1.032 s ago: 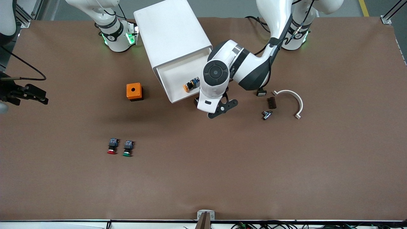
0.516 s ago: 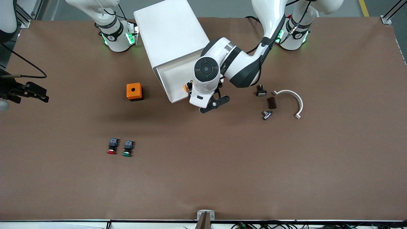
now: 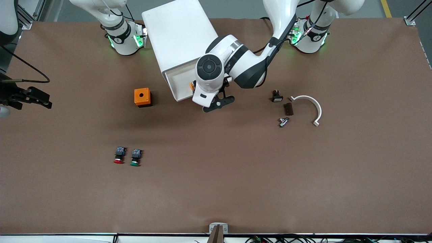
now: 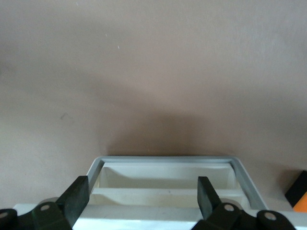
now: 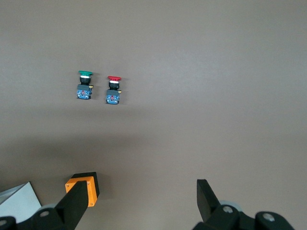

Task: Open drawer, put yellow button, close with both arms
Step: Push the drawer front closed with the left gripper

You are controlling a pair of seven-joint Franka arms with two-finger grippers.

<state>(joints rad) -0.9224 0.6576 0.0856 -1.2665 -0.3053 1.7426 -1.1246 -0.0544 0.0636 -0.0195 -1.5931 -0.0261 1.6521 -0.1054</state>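
The white cabinet [image 3: 180, 35] lies on the table between the two arm bases. Its drawer [image 3: 177, 84] stands partly pulled out, toward the front camera. Only an orange sliver of the yellow button [image 3: 192, 86] shows inside it, the rest hidden under the left arm's wrist. My left gripper [image 4: 142, 191] hangs open over the drawer's [image 4: 168, 159] outer end, one finger toward each side wall, holding nothing. My right gripper [image 5: 143, 196] waits open and empty, high over the right arm's end of the table [image 3: 43, 101].
An orange box [image 3: 142, 97] sits beside the drawer toward the right arm's end. Red-capped [image 3: 118, 156] and green-capped [image 3: 135, 158] buttons lie nearer the front camera. A white curved piece [image 3: 317, 105] and small dark parts [image 3: 282, 121] lie toward the left arm's end.
The left arm has swung toward the cabinet, and the drawer has slid partway in with the button. The wrist now covers most of the button. The right arm has not moved.
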